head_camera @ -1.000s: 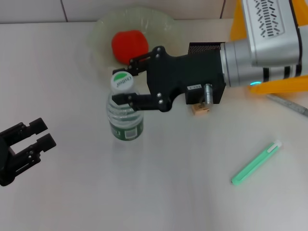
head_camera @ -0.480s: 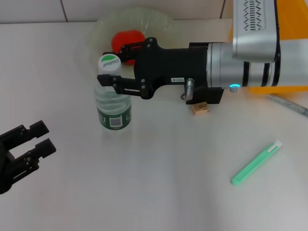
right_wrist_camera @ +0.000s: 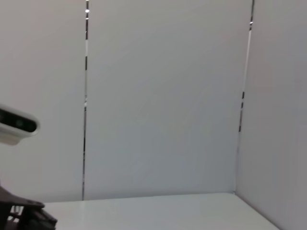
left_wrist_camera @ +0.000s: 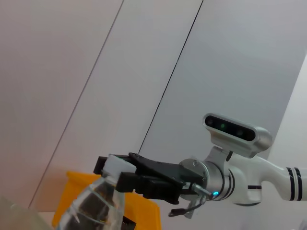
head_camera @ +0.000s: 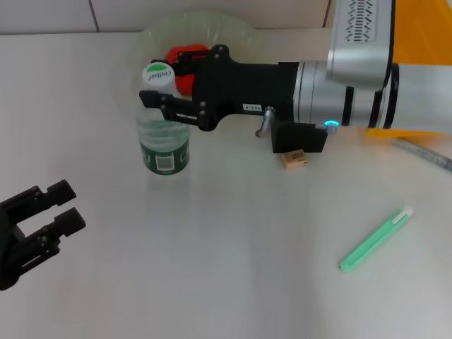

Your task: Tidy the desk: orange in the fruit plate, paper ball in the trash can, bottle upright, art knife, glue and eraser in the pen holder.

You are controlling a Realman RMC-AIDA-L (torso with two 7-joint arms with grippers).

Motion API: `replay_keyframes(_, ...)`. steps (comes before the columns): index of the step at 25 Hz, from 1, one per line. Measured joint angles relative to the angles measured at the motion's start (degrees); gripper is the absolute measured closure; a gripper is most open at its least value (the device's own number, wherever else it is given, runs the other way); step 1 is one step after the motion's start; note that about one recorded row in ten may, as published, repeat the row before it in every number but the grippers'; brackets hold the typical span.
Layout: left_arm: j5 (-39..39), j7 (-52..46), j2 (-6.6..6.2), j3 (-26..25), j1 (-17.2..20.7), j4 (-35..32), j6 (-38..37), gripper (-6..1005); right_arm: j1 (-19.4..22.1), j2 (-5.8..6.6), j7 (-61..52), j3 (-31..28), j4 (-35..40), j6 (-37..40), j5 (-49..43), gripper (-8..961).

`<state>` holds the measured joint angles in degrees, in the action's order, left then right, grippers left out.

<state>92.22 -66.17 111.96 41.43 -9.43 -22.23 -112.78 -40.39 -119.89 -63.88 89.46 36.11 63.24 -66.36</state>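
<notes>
Worktop (head_camera: 226,282) nearest the robot carries only the left pincer (head_camera: 53,208), parked at the near left edge with its fingers spread apart and nothing between them. Farther out to the right lies a green art knife (head_camera: 374,240), slim and light, best taken across its middle. Beyond it sits the eraser (head_camera: 294,158), a tiny block needing a narrow pinch. Midway back, the bottle (head_camera: 162,138) stands upright, and the right pincer (head_camera: 159,95) is closed around its neck just under the white cap (the stiffest part; the thin clear wall lower down would likely dent and slip). It looks light, so it may tip easily on release. Farthest back, the orange (head_camera: 185,56) rests in the fruit plate (head_camera: 233,32), firm and smooth.
</notes>
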Motion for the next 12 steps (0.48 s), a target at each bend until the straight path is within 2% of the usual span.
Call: replay_keyframes(12,0.1,-0.2,0.23,0.3,-0.3,0.2,-0.3,461,-0.4,0.02,4.2,0.5,-4.1,-4.4,8.1,518)
